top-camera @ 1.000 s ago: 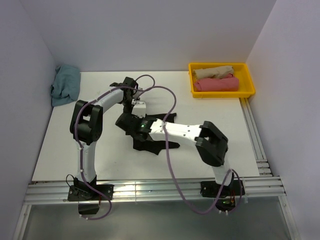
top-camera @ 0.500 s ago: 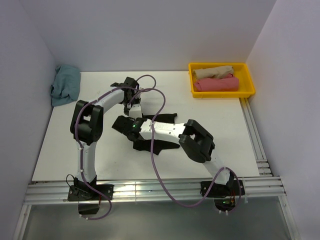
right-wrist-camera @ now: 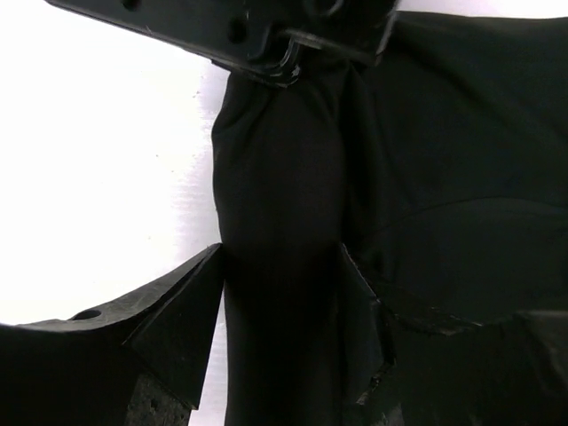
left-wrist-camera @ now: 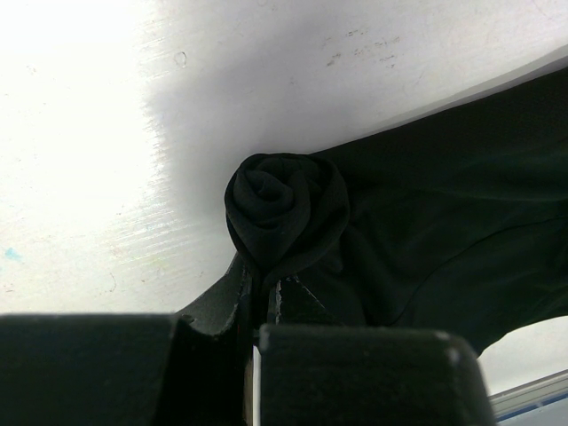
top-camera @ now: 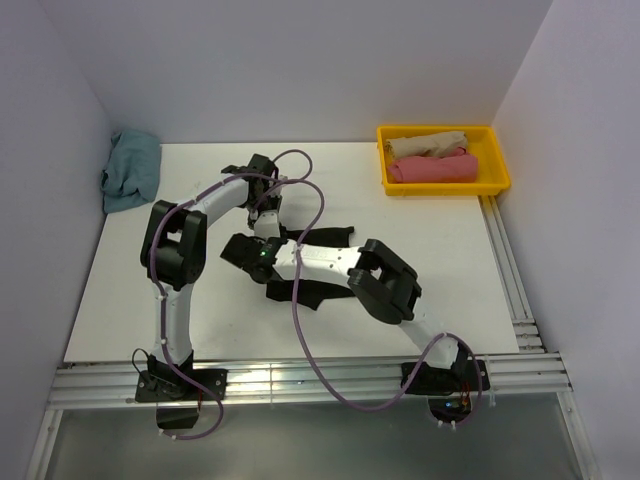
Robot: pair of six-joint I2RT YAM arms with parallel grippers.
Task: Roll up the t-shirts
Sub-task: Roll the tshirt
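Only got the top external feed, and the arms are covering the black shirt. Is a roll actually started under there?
Observer: Yes. The left wrist view shows the black cloth t-shirt wound into a tight spiral at one edge, seen end-on. The rest lies spread on the white table.
Operator: Left fingers on it?
Observer: The left fingers are shut, pinching the spiral's end between them.
Operator: And the right?
Observer: The right wrist view shows the right fingers open, one on each side of the rolled part.
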